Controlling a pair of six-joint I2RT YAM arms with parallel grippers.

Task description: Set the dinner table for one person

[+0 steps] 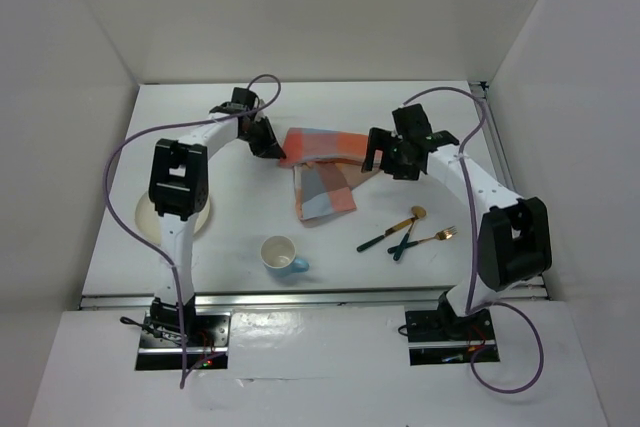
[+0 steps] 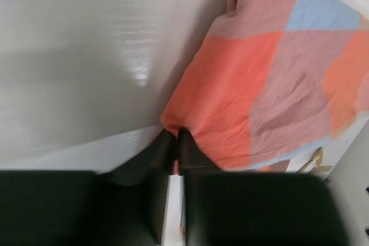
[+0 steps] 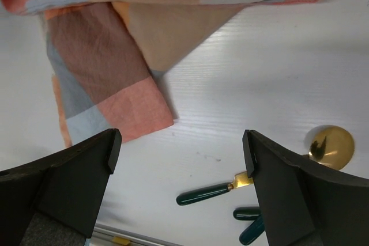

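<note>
The dinner table (image 1: pixel 330 107) is seen from above as a broad white top with a metal rail (image 1: pixel 300 297) along its near edge, and it lies under both grippers. The left arm is bent at the elbow and reached toward 1 o'clock from its base, with the wrist tilted down to the tabletop. The left gripper (image 2: pixel 173 145) is pinched tight on the orange corner of the checked cloth mat (image 1: pixel 320 172), which is spread, partly folded, at the table's middle. The right arm is reached toward 11 o'clock from its base and is held over the mat's right end. The right gripper (image 3: pixel 180 152) is spread wide, its fingers (image 3: pixel 109 151) held well apart, with bare tabletop below. A teal-handled gold spoon (image 1: pixel 400 225) and a gold fork (image 1: pixel 432 238) are laid at 5 o'clock of that gripper. A white cup (image 1: pixel 283 255) is set at 6 o'clock of the mat, and a pale plate (image 1: pixel 205 219) at 9 o'clock is partly hidden by the left arm.
</note>
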